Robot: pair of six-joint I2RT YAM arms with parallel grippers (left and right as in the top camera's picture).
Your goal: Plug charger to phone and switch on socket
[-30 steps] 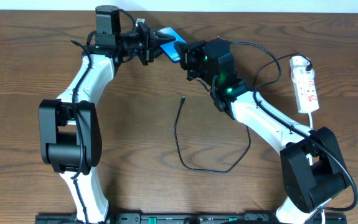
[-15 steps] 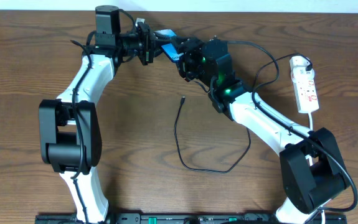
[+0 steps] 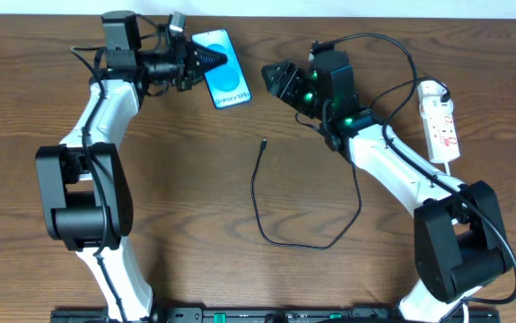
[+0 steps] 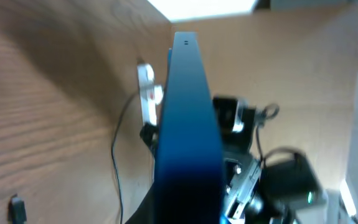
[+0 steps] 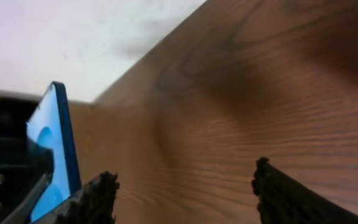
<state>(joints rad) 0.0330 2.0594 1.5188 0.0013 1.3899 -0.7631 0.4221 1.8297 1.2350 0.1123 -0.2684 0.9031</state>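
Table (image 3: 195,179): matt brown wood with visible grain. Phone (image 3: 222,79): glossy blue screen. Socket (image 3: 442,126): smooth white plastic. Charger (image 3: 253,188): smooth, matt black cable sheath.

Right gripper (image 3: 273,77) has backed off, jaws spread, the phone (image 3: 223,80) now well ahead of them. Left gripper (image 3: 205,63) has swung left with the phone clamped between its jaws.

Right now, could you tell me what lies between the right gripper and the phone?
Only bare table: in the overhead view, nothing sits between the right gripper and the phone.
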